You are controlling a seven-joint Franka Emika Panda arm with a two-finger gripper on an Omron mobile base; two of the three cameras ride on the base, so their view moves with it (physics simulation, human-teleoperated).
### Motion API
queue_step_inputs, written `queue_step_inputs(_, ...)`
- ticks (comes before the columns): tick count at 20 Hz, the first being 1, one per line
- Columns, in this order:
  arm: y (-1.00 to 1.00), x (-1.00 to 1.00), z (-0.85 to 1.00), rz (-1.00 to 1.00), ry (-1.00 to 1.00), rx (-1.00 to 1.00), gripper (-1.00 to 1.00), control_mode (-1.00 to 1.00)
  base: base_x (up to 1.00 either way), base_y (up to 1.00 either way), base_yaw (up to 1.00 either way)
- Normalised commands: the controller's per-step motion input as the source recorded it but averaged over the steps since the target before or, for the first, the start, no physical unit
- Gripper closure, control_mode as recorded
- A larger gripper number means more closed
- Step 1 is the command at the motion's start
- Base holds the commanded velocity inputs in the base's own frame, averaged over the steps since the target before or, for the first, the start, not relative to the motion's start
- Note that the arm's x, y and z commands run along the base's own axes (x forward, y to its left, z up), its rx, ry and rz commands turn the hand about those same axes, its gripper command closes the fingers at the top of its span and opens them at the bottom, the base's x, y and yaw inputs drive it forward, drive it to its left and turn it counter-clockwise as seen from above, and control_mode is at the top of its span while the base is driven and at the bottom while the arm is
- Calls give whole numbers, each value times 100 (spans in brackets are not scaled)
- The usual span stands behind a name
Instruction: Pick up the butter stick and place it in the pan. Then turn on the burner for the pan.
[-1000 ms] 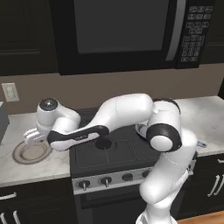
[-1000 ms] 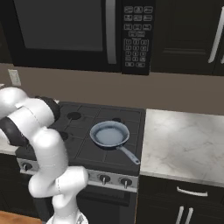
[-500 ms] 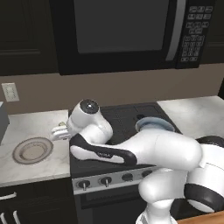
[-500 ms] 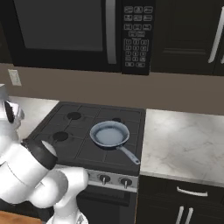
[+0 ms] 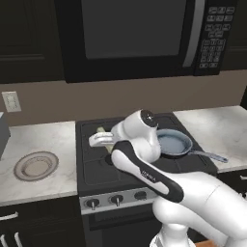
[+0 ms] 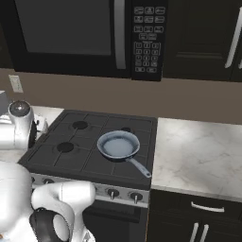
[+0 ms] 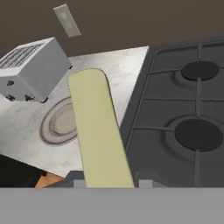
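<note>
We saw the arm bent sharply over the stove (image 5: 144, 169), its white elbow joint high above the middle of the cooktop and the forearm reaching left. The gripper (image 5: 100, 140) sat at the left end of that reach, above the stove's left burners, pointing toward the left surface (image 5: 43, 140).

In the hand view the butter stick (image 7: 98, 131) ran up from between the gripper's fingertips at the bottom, so we logged the gripper as pinching the butter stick, lifted clear of the surface. In the left base view a pale bit of the butter stick (image 5: 101, 130) showed just above the gripper.

The pan (image 5: 172, 144) stood on the stove's right front burner, handle pointing right, well apart from the gripper. In the right base view the pan (image 6: 118, 144) looked bare inside.

A round plate (image 5: 36, 165) lay on the left surface, and the hand view showed that plate (image 7: 59, 122) beside a toaster (image 7: 33, 70). We counted 2 burners (image 7: 199, 133) in the hand view.
</note>
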Motion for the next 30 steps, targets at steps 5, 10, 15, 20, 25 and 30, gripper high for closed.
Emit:
queue_step_inputs(5, -59, -10, 40, -10, 2, 0, 100, -100, 0, 0, 0)
queue_step_inputs(10, -47, -22, 36, -19, 19, 0, 100, -100, 0, 0, 0)
queue_step_inputs(15, -46, -23, 25, -23, 32, 0, 100, -100, 0, 0, 0)
queue_step_inputs(20, -49, -19, 6, -18, 26, -7, 100, -100, 0, 0, 0)
queue_step_inputs(25, -72, -22, -11, -10, 15, -7, 100, -100, 0, 0, 0)
queue_step_inputs(30, -50, -12, -31, -9, 0, -3, 100, -100, 0, 0, 0)
